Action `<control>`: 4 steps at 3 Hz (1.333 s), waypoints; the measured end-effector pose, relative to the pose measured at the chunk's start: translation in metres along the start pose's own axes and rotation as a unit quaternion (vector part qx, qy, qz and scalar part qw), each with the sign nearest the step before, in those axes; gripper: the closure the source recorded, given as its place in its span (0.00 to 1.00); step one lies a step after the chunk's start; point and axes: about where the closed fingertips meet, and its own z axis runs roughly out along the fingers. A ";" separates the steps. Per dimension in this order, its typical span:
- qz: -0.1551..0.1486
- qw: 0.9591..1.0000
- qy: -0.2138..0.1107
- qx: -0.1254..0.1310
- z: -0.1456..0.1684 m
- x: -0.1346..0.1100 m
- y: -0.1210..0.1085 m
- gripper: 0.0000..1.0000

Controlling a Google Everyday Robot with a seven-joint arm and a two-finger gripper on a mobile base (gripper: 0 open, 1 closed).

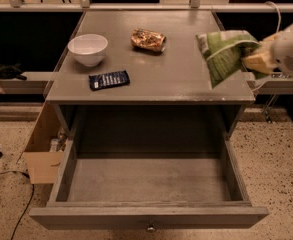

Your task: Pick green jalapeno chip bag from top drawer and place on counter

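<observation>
The green jalapeno chip bag (224,54) hangs in the air over the right edge of the counter (181,76), tilted with its pale top edge up. My gripper (253,61) comes in from the right and is shut on the bag's right side. The top drawer (151,184) is pulled fully open below the counter, its inside bare and its small metal knob at the front bottom.
On the counter stand a white bowl (87,48) at the left, a brown-gold shiny can at the back middle and a flat dark blue packet (109,79) near the front left. A cardboard box (42,154) sits on the floor left of the drawer.
</observation>
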 end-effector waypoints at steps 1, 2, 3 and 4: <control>-0.003 1.000 -0.003 -0.001 0.000 -0.006 0.002 1.00; -0.003 1.000 -0.003 -0.001 0.000 -0.006 0.002 1.00; -0.020 1.000 0.000 -0.011 0.024 -0.023 -0.005 1.00; -0.030 0.998 0.013 -0.051 0.079 -0.036 0.002 1.00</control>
